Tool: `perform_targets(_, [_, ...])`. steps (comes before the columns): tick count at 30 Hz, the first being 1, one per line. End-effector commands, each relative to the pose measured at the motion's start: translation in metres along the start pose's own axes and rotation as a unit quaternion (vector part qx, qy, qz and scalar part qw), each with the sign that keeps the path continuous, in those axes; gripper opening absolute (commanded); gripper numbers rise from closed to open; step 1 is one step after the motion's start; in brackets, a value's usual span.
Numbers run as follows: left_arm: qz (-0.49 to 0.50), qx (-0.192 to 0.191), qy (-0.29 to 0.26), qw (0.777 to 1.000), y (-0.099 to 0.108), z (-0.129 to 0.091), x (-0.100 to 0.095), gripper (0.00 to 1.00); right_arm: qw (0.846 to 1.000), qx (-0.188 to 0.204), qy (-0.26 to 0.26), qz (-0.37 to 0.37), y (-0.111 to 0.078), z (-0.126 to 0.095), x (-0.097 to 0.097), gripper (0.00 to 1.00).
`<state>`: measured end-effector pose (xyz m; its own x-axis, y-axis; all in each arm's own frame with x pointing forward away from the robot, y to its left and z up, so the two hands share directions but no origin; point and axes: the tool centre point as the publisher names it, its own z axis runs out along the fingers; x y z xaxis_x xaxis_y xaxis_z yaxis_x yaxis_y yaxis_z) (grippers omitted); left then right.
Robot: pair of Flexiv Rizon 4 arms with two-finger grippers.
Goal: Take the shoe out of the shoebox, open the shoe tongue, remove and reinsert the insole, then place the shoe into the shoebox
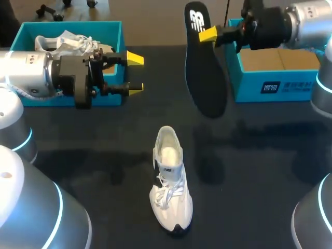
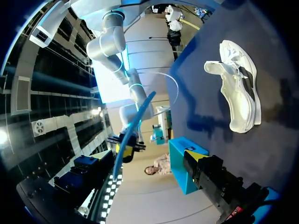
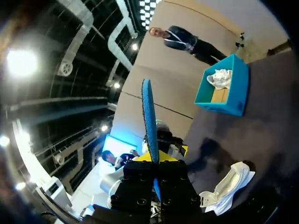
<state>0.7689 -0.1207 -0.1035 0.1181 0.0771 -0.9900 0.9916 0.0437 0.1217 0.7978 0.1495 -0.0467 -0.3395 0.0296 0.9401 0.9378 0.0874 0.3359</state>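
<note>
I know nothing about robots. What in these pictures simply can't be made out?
- Head view: the insole hides one fingertip of the right pincer.
- Head view: the right arm covers part of the right shoebox; its contents are unclear.
- Head view: the left arm covers part of the left shoebox.
- Head view: tongue and laces hide the shoe toe's inside.

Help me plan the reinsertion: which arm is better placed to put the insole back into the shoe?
Right. The right fingers grip the insole in the air beyond the shoe; the left fingers stand open and empty.
</note>
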Motion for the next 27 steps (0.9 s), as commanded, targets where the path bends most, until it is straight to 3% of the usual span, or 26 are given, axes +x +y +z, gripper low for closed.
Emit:
perform_targets(1, [0.001,-0.001,0.000,1.000,0.000,0.001,0.000,1.00,1.000,-0.007,-0.001,0.026,0.004,0.007,-0.011,0.00])
perform_targets(5, [0.001,-0.001,0.000,1.000,0.000,0.001,0.000,1.00,0.997,-0.022,-0.022,0.072,0.005,0.009,-0.018,0.00])
perform_targets(17, [0.001,-0.001,0.000,1.000,0.000,0.001,0.000,1.00,0.997,-0.022,-0.022,0.072,0.005,0.009,-0.018,0.00])
perform_targets(27, [0.001,0.014,-0.013,1.000,0.006,0.024,-0.004,1.00,0.990,-0.050,-0.012,0.129,0.011,0.021,-0.037,0.00])
